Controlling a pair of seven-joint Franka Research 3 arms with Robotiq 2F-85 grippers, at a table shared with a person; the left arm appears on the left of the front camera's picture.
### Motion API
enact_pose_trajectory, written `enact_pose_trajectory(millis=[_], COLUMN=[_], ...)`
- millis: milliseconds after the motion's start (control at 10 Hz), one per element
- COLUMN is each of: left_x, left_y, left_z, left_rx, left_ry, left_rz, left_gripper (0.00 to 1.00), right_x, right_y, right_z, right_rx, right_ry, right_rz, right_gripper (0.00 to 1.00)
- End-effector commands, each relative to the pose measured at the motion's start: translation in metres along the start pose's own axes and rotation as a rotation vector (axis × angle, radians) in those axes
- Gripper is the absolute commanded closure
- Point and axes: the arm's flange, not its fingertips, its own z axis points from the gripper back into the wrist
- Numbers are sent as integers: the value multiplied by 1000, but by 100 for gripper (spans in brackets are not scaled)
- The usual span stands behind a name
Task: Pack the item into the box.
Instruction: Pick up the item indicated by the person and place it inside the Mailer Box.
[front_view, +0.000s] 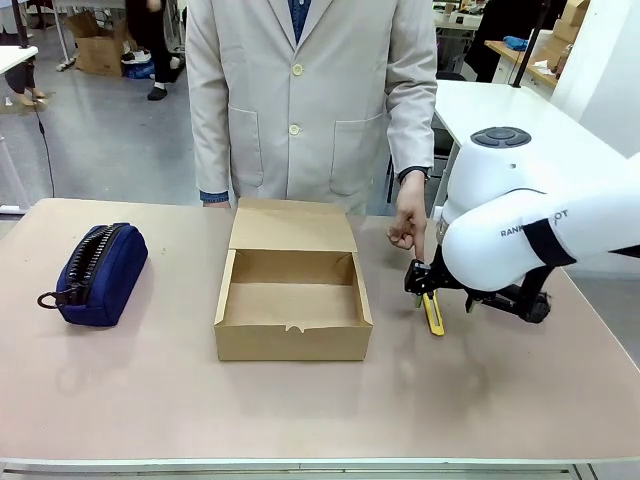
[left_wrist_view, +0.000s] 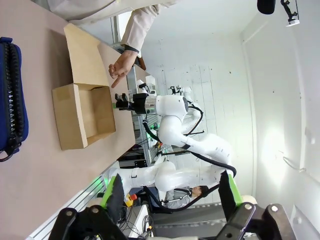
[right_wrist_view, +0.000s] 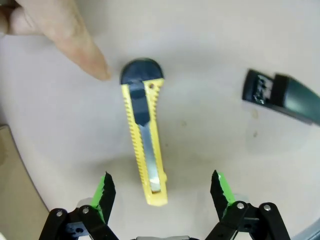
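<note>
Right now spotting navy pouch (front_view: 98, 273) lying far left on the surface (front_view: 300, 410), well apart from the box (front_view: 292, 300). Seeing box sitting mid-surface, open, flap lid folded back toward the person. Catching black stapler (right_wrist_view: 285, 97) lying near the knife (right_wrist_view: 145, 135), not touching it. Noting person's hand (front_view: 408, 225) pointing down, fingertip (right_wrist_view: 95, 65) just beside the knife's black end. Placing knife flat on the surface, right of the box, outside it, under right claw (right_wrist_view: 161, 186). Reading right claw as released, jaws straddling the knife's yellow end without touching. Reading left claw (left_wrist_view: 170, 187) as released too, gripping nothing. Describing knife: slim yellow body, ribbed edges, black slider, rounded black end, metal strip running along the middle.
</note>
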Motion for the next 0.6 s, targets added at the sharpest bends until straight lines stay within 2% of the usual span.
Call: enact_pose_trajectory(millis=[0, 200, 500], left_x=[-2, -2, -2], left_y=[-1, -1, -1], left_z=[1, 1, 1], left_rx=[-11, -11, -11], left_ry=[10, 10, 10], left_rz=[-21, -21, -21], left_gripper=[0, 0, 0], right_x=[16, 20, 23], right_y=[8, 8, 7], right_z=[-11, -15, -19], right_rx=[18, 56, 44], right_ry=[-6, -2, 16], right_rz=[54, 102, 98], right_gripper=[0, 0, 0])
